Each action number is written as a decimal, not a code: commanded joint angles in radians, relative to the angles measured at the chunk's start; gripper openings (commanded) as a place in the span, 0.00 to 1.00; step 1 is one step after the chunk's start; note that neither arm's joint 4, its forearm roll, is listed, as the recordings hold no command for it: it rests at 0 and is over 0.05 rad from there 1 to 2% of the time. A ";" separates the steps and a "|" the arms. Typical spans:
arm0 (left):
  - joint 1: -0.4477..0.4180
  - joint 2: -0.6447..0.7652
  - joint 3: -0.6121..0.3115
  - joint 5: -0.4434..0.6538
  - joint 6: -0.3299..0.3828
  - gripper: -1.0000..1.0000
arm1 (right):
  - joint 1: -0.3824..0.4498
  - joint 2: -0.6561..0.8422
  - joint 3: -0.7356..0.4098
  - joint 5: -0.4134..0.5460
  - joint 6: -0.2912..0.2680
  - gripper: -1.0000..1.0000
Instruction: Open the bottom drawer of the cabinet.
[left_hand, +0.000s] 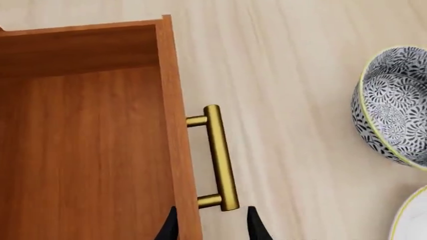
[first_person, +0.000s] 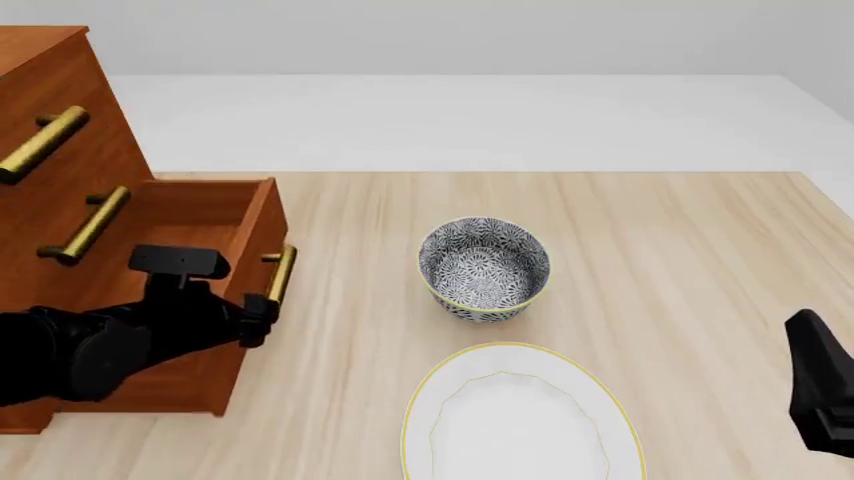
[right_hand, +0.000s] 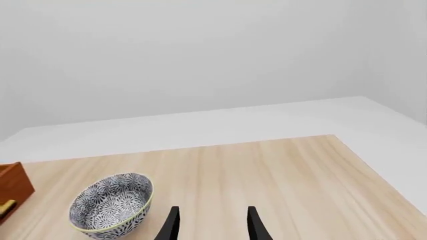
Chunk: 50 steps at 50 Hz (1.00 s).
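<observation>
The cabinet (first_person: 60, 90) stands at the table's left, and its two upper drawers are shut. The bottom drawer (first_person: 200, 215) is pulled out, and its bare wooden inside (left_hand: 87, 150) shows in the left wrist view. Its brass bar handle (left_hand: 220, 157) is on the front (first_person: 280, 275). My left gripper (left_hand: 211, 227) is open. Its fingertips straddle the drawer's front panel and the handle's near end without closing on them, and it shows by the drawer front in the front view (first_person: 254, 320). My right gripper (right_hand: 212, 225) is open and empty, far from the cabinet.
A patterned bowl (first_person: 485, 268) stands in the middle of the table, to the right of the drawer (left_hand: 393, 105) (right_hand: 112, 202). A white plate (first_person: 521, 420) lies in front of it. My right arm (first_person: 817, 390) sits at the table's right edge.
</observation>
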 joint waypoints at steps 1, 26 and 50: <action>-0.057 0.045 -0.044 0.025 -0.008 1.00 | -0.005 0.000 0.002 -0.003 0.002 1.00; -0.130 0.059 -0.088 0.036 -0.013 1.00 | -0.012 0.000 -0.001 -0.001 0.004 1.00; -0.175 0.023 -0.106 0.071 -0.007 1.00 | -0.015 0.000 -0.006 0.003 0.007 1.00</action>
